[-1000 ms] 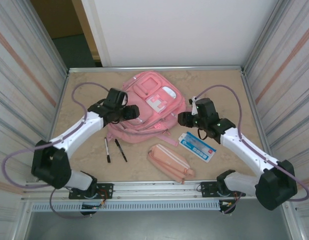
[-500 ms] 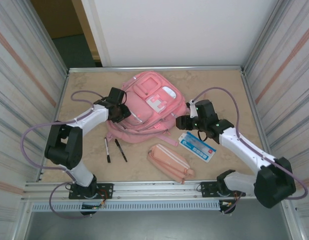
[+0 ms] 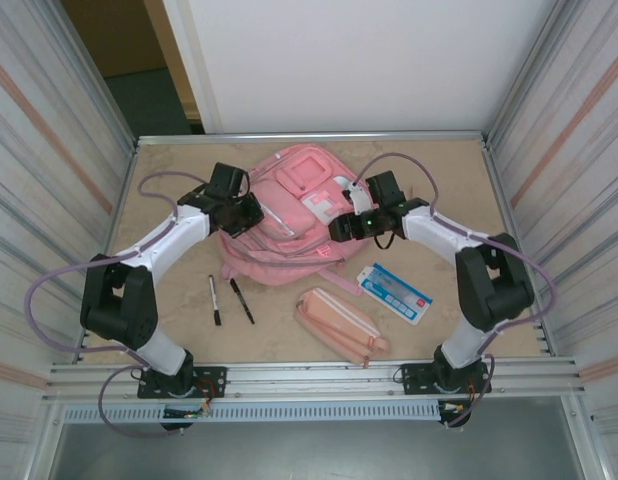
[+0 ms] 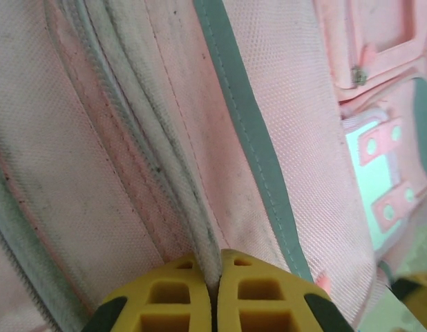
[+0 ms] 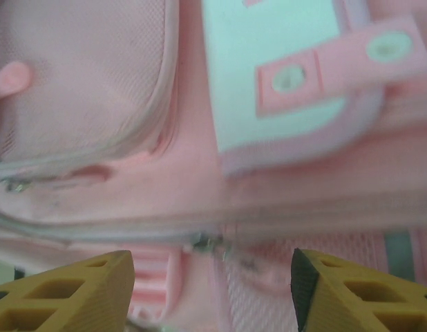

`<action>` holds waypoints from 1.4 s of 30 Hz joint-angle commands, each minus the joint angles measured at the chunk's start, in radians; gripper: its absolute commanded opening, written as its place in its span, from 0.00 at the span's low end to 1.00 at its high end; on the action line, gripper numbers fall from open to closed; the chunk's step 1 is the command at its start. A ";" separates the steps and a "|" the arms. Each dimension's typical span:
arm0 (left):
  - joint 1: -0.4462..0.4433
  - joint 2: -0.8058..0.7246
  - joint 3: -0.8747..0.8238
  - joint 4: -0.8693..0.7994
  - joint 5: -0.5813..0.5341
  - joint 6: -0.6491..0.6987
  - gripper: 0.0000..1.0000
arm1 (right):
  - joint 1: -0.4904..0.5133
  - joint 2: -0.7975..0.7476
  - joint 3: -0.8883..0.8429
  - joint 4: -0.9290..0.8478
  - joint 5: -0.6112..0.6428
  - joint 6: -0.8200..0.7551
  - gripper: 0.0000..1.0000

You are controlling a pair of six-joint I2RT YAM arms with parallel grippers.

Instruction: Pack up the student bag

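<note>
The pink student bag (image 3: 289, 180) lies flat at the middle back of the table. My left gripper (image 3: 257, 218) is at its left side. In the left wrist view this gripper (image 4: 215, 268) is shut on a pale zip stripe (image 4: 165, 173) of the bag, pinched between the yellow fingertips. My right gripper (image 3: 335, 230) hovers over the bag's right front. In the right wrist view it (image 5: 213, 270) stands open just above the pink fabric, with a small metal zip pull (image 5: 208, 242) between the fingers. That view is blurred.
Near the front lie a small pink pencil case (image 3: 341, 325), two black pens (image 3: 215, 298) (image 3: 242, 300) and a blue-and-white flat pack (image 3: 394, 292). Metal walls close in the table on the left and right.
The left gripper has shut on the bag's zip stripe. The right arm has swung left from beside the bag to over it, its jaws a little wider. The bag has shifted slightly.
</note>
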 commanded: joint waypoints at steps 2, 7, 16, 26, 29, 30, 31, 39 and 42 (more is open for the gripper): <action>-0.007 -0.070 0.061 0.039 0.113 0.018 0.00 | -0.011 0.076 0.058 -0.046 -0.111 -0.083 0.65; -0.007 -0.053 0.077 0.038 0.151 -0.005 0.00 | -0.016 0.111 0.091 -0.112 -0.193 -0.109 0.67; -0.008 -0.045 0.100 0.046 0.165 -0.017 0.00 | -0.006 0.067 0.006 -0.156 -0.160 -0.157 0.58; -0.003 -0.016 0.109 0.064 0.121 -0.025 0.00 | 0.041 0.041 0.003 -0.242 -0.044 -0.248 0.54; -0.003 0.012 0.132 0.061 0.150 -0.042 0.00 | 0.039 0.024 -0.012 -0.240 -0.019 -0.255 0.56; -0.003 0.017 0.129 0.067 0.157 -0.058 0.00 | 0.037 0.024 -0.011 -0.246 -0.022 -0.254 0.57; -0.004 0.019 0.121 0.074 0.156 -0.085 0.00 | 0.039 0.025 -0.006 -0.258 -0.023 -0.252 0.57; -0.003 0.011 0.108 0.104 0.140 -0.123 0.00 | 0.044 0.043 0.013 -0.294 0.048 -0.227 0.55; -0.001 0.017 0.101 0.129 0.154 -0.151 0.00 | 0.058 0.028 0.006 -0.265 0.047 -0.219 0.53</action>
